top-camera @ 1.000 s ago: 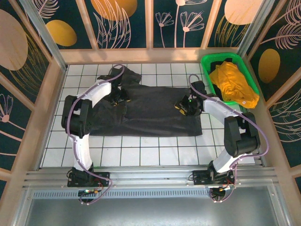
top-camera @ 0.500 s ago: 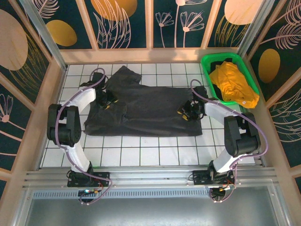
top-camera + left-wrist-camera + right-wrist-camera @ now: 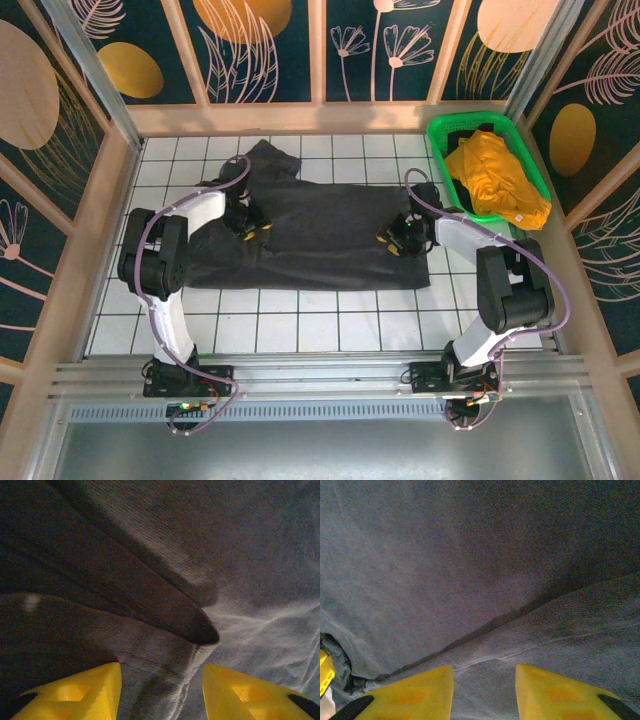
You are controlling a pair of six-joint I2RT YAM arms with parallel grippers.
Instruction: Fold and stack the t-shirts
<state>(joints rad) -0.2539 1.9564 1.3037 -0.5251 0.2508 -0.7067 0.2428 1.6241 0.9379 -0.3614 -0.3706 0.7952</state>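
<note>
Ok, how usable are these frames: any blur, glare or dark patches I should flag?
Top external: evenly lit and sharp; the dark t-shirt reads almost flat black, folds faint. Left wrist: very close, soft focus, a bright sheen on the cloth at right, deep shadow at left; yellow fingers blurred. Right wrist: dim, grainy, cloth weave soft.

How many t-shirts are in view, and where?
2. The dark grey t-shirt lies spread on the tiles; the orange-yellow t-shirt is bunched in the green basket. More may hide beneath it.
</note>
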